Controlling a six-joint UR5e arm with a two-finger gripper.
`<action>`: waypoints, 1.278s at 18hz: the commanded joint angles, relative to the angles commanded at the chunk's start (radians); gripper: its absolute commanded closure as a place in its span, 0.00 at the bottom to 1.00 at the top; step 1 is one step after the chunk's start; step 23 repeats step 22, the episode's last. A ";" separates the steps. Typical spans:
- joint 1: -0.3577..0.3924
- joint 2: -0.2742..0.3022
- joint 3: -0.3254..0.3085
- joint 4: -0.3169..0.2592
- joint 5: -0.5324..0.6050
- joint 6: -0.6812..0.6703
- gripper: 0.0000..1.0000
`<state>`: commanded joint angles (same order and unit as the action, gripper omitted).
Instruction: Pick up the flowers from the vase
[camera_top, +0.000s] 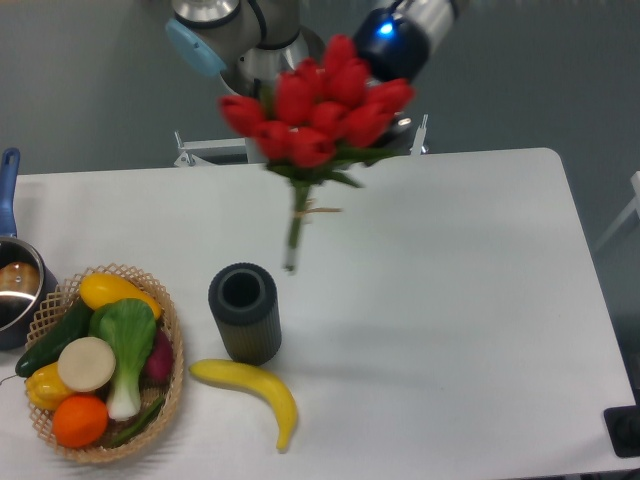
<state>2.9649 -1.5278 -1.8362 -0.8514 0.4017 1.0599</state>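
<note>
One bunch of flowers (318, 112) hangs in the air, above the white table (450, 280) and clear of the one dark vase (244, 312). I count about ten red buds, a bit blurry. The stem tips end just up and to the right of the vase's round mouth. The gripper (385, 105) sits behind the buds, and its fingers pinch the bunch. One yellow banana (250, 385) lies in front of the vase. One woven basket (170, 390) holds about eight fruits and vegetables. One pot (15, 285) sits at the left edge.
</note>
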 joint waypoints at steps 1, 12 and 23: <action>0.019 -0.015 0.000 0.002 0.026 0.003 0.61; 0.120 -0.147 0.115 0.000 0.163 0.015 0.61; 0.123 -0.155 0.103 0.000 0.155 0.012 0.61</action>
